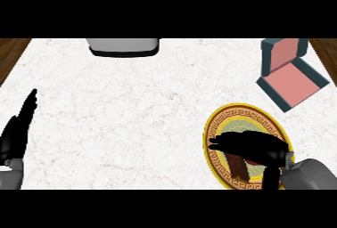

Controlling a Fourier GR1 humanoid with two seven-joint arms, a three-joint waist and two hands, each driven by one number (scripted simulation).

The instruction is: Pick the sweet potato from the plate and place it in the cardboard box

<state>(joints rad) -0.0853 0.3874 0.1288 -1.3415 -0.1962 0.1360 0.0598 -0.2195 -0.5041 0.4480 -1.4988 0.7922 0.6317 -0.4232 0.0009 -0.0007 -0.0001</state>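
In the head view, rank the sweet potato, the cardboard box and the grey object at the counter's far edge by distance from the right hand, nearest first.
From the right hand:
1. Sweet potato, directly under the hand, on the plate.
2. Cardboard box, open, beyond the plate at far right.
3. Grey object, far edge, left of centre.

We see a white marbled worktop (132,116) filling most of the view, with dark wood (12,53) showing past its left and right edges. A grey, rounded appliance (123,46) sits at the worktop's far edge.
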